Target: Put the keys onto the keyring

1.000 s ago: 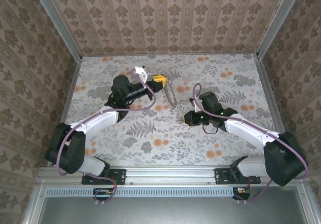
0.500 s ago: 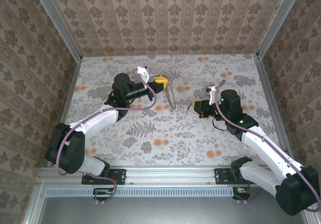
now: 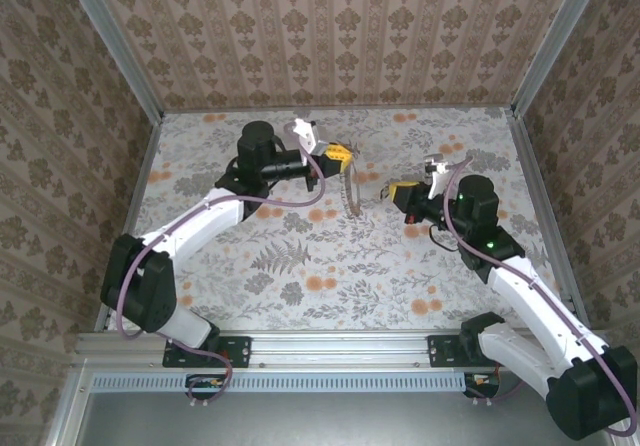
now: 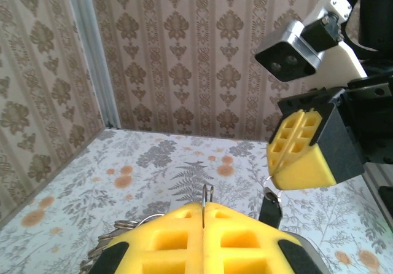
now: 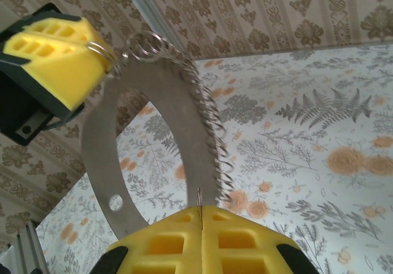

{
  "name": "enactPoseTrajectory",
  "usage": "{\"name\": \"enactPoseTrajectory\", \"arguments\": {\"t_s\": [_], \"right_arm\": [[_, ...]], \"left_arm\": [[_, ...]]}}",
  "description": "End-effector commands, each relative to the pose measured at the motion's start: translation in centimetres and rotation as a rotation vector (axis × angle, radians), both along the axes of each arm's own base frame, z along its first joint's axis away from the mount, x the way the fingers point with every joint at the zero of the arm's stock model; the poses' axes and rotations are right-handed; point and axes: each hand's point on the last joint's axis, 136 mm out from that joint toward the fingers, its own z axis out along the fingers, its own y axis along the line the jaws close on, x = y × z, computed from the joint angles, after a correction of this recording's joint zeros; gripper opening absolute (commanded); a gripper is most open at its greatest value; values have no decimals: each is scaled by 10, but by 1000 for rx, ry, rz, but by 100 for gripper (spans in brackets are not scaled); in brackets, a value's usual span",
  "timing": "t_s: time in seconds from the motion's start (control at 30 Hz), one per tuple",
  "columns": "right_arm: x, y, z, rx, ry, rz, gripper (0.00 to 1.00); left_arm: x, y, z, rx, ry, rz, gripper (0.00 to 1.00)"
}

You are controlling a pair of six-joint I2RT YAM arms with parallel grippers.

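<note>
Looking down, we see the left claw (image 3: 337,153) clamped shut on the keyring (image 3: 349,194), which hangs above the counter (image 3: 300,276) just 12 o'clock of centre. At its 3 o'clock, the right claw (image 3: 392,192) is closed, pinching the thin wire loop of the small black-headed key (image 4: 270,207).

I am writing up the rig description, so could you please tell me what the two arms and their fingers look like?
The left arm and right arm both have white links and black joints. A purple cable runs along each. The fingers are yellow blocks with square recesses, on black backing. A silver-white camera sits at the wrist; green lights glow on the right arm.
</note>
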Motion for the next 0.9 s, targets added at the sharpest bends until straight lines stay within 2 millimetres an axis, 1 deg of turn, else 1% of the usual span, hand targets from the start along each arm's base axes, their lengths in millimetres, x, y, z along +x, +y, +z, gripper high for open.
{"name": "enactPoseTrajectory", "arguments": {"t_s": [0.0,0.2,0.4,0.53,0.87], "right_arm": [[1,8,42,28,-144,54,0],[-1,7,61,26,-207,62,0],[-3,11,74,34,-240,86,0],[-1,14,77,46,-240,105,0],[5,20,76,61,-224,124,0]], "left_arm": [[-9,-9,9,12,-39,-73,0],[-7,-17,8,33,-38,-59,0],[-9,-22,5,80,-60,-40,0],[-11,-24,6,80,-62,-43,0],[-16,-27,7,77,-68,-53,0]]}}
